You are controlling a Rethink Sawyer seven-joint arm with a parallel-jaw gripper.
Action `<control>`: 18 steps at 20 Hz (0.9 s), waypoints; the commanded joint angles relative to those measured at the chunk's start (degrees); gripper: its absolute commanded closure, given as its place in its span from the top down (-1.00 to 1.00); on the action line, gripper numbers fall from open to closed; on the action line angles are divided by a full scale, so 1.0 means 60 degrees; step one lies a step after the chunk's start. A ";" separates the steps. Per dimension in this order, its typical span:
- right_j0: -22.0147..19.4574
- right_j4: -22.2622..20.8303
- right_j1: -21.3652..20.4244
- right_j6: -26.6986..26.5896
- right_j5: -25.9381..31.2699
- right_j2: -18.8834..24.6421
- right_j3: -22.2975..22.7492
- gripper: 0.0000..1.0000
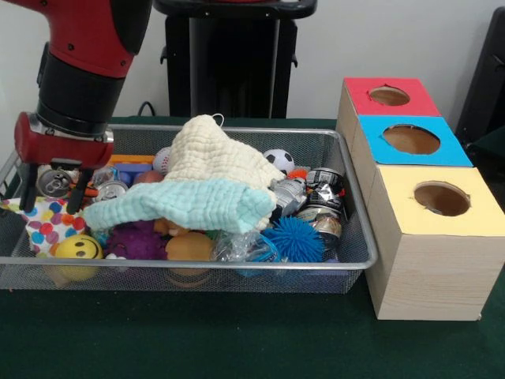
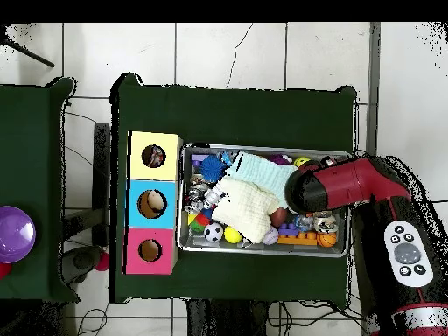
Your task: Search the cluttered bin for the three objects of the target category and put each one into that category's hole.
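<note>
A pale wall and a tiled floor frame a bench point(image 1: 237, 347) covered in dark green cloth, with the robot's black pedestal point(image 1: 233, 55) at its far side. On the cloth sits the cluttered bin point(image 1: 189, 264), a wide shallow tray of wire mesh, with a row of three pale wooden boxes touching its end, probably set so close to keep the carry from bin to hole short. The box with the yellow top carries the target hole point(image 1: 442, 199); from overhead something small and dark seems to lie inside it, though that view is too poor to name it. The blue-topped box point(image 1: 410, 140) and the red-topped box point(image 1: 389, 96) follow in line behind. The red and black arm point(image 1: 83, 71) comes down over the end of the bin farthest from the boxes, and its gripper point(image 1: 54, 189) hangs with its two dark fingers spread fairly wide and nothing between them, just above that corner's clutter. A big cream waffle-weave cloth point(image 1: 217, 154) is heaped over the middle with a mint-green cloth point(image 1: 177, 204) draped across its front, so they likely hide much of what lies beneath. Just below the gripper lies a polka-dot scrap point(image 1: 49, 221), white with coloured spots, against the mesh wall, which would explain why the arm is poised there. Round it lie cans point(image 1: 319, 197), a purple ball point(image 1: 136, 241) and a yellow smiley ball; a spiky blue ball and a small football point(image 1: 278, 160) lie nearer the boxes.
</note>
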 commanded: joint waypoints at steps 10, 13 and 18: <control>0.0379 0.0356 0.0183 -0.1872 0.2614 -0.0671 -0.0863 1.00; 0.0208 0.0202 0.0330 -0.2293 0.2603 -0.0551 -0.1110 1.00; -0.0118 0.0035 0.0807 -0.2887 0.2286 -0.0216 -0.1488 1.00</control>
